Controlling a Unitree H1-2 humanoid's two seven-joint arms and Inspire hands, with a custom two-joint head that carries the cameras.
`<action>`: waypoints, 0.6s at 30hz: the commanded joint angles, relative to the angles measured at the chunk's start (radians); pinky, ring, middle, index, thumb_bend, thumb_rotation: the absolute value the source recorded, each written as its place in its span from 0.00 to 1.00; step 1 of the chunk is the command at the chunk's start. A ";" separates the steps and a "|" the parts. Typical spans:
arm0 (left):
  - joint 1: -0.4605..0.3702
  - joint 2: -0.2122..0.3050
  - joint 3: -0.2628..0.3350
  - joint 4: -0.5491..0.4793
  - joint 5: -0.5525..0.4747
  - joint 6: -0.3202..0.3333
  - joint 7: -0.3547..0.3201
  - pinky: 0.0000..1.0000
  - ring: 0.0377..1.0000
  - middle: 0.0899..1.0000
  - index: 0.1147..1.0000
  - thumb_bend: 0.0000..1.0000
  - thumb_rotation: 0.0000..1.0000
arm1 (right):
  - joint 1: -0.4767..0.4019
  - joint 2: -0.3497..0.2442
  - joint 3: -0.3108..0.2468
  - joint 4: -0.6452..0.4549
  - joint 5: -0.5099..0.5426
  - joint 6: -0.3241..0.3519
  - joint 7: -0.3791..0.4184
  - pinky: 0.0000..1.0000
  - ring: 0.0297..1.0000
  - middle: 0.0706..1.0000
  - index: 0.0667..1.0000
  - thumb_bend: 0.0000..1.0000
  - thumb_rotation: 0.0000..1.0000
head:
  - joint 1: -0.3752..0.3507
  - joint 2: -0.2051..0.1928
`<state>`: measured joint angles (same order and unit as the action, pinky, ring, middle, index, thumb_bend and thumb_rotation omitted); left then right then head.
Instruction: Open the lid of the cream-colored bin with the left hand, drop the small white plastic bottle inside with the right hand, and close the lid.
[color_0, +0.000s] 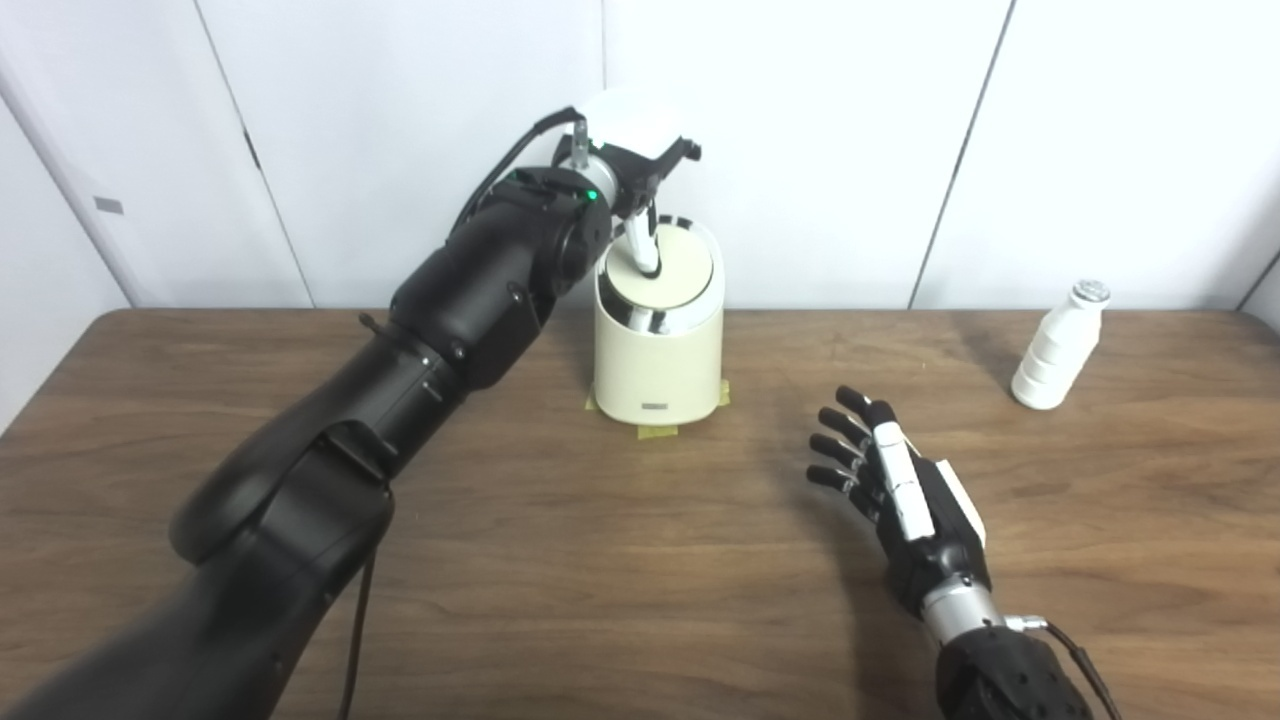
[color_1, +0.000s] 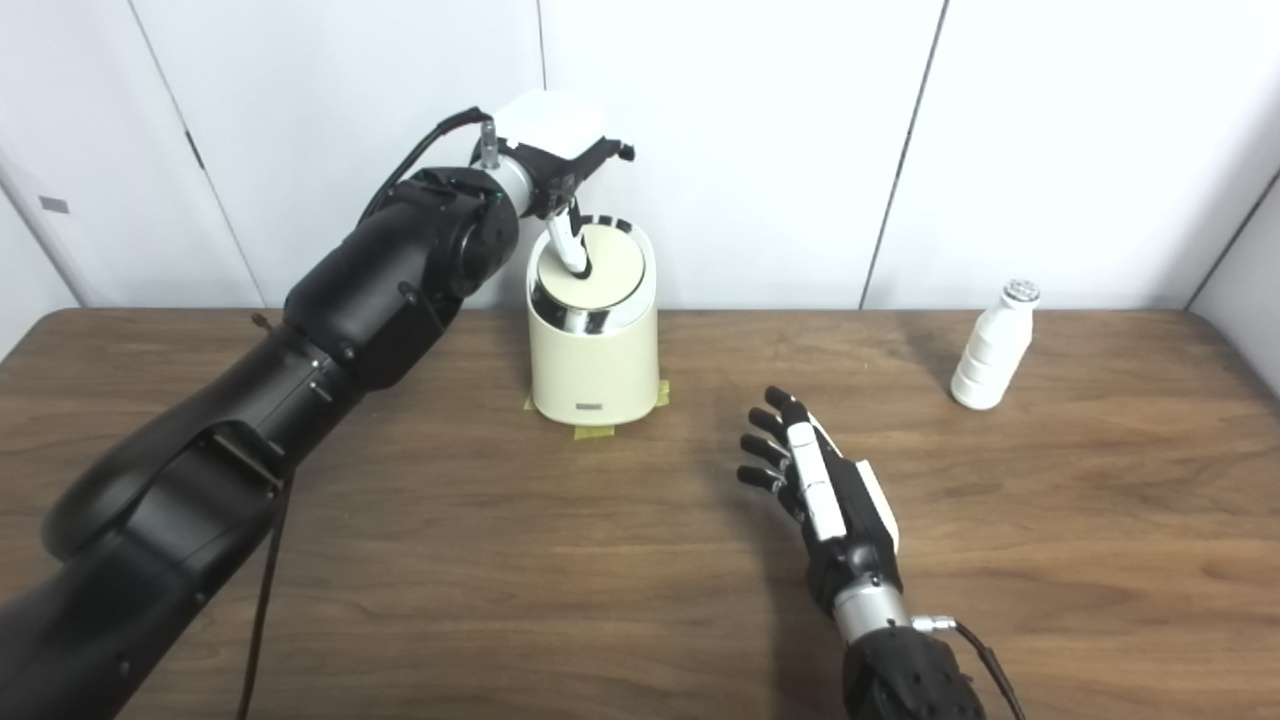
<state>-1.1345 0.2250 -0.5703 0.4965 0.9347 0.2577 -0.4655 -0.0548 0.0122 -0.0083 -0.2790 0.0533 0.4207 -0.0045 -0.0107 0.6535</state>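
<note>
Pressing one finger of my left hand (color_0: 630, 165) down on the bin's lid (color_0: 665, 268), I hold my right hand (color_0: 900, 490) spread and empty; the bottle (color_0: 1056, 348) stands well beyond it, rightward.

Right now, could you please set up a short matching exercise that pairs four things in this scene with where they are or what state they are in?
Things:
1. left hand
2. right hand
3. white bottle
4. cream bin

Places or states:
A. upright near the table's far right, nothing touching it
B. above the bin, a finger pressing on its lid
C. on yellow tape at the back of the table, lid down
D. open and empty, above the table in front

Pairs: 1-B, 2-D, 3-A, 4-C
</note>
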 joint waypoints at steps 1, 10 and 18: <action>-0.067 0.031 0.025 -0.053 -0.003 0.016 -0.021 0.87 0.92 0.92 0.87 1.00 0.07 | -0.034 0.005 -0.003 -0.045 0.006 -0.012 0.000 0.74 0.82 0.86 0.89 0.55 0.90 | 0.000 0.001; -0.043 0.077 0.173 -0.281 -0.107 0.171 -0.198 0.71 0.84 0.84 0.78 0.94 0.00 | -0.037 0.003 -0.001 -0.045 0.004 -0.003 0.001 0.73 0.82 0.86 0.88 0.54 0.90 | -0.013 0.007; 0.144 0.085 0.345 -0.398 -0.239 0.172 -0.049 0.64 0.75 0.78 0.77 0.66 0.22 | -0.035 -0.007 -0.012 -0.049 0.017 -0.002 0.008 0.74 0.83 0.86 0.87 0.55 0.88 | -0.021 0.017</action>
<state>-0.9854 0.2990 -0.2451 0.1214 0.7099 0.4439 -0.5673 -0.0580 0.0088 -0.0163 -0.2817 0.0595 0.4275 -0.0047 -0.0307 0.6688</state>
